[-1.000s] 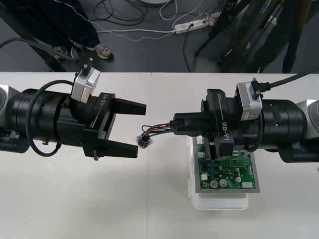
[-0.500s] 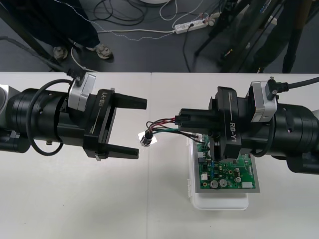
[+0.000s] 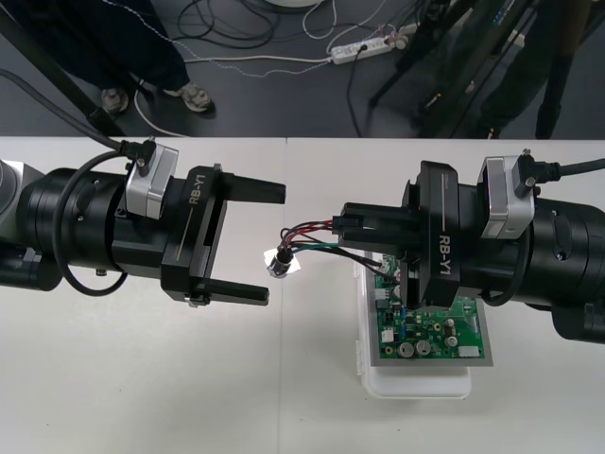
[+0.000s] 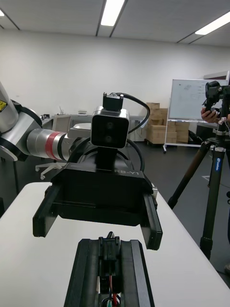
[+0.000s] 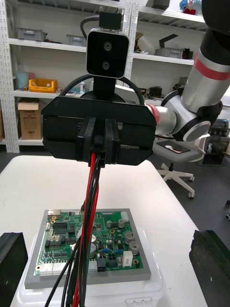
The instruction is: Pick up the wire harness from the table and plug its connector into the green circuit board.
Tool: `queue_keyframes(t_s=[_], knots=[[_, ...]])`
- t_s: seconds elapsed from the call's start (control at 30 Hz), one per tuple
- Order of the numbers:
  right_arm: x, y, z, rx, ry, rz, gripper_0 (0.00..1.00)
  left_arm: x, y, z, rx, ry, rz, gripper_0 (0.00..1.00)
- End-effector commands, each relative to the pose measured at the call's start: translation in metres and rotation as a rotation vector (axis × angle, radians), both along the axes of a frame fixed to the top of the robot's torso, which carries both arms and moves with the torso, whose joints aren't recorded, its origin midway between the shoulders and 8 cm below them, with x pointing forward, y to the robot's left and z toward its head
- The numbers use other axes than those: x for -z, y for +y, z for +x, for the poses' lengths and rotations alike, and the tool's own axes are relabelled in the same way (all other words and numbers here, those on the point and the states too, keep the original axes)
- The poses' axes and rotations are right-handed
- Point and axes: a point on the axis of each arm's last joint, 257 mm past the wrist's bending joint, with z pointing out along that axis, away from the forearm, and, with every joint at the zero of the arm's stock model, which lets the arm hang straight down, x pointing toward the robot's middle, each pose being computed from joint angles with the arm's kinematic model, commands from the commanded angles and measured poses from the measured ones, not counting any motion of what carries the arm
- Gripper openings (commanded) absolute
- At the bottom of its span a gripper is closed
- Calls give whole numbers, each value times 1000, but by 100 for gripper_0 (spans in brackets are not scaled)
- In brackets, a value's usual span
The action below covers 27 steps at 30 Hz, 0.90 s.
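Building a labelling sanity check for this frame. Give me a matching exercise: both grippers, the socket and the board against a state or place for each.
Things:
1. left gripper
2. right gripper
3. round metal socket
4. green circuit board

States or places:
A. on a white base, partly under the right gripper
B. open, fingers wide apart
C. at the wires' free end, between the two grippers
D. shut on the wire harness

Pairs: 1-B, 2-D, 3-C, 4-A
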Motion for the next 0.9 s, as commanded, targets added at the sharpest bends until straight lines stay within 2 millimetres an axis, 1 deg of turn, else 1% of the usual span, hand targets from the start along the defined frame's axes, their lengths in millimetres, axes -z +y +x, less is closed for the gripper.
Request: queue_keyframes(t_s=[0.03,0.53,0.9], knots=[[-8,-5,-4,6,29,-7,0,-23,-14,-5,22,-101,-44,100],[-7,2,-10,-20,67,13,0,-28,-18,-4,20,-122,-64,100],[-7,5,-12,-28,68,18,0,-38,-26,-6,31,-132,-102,100]])
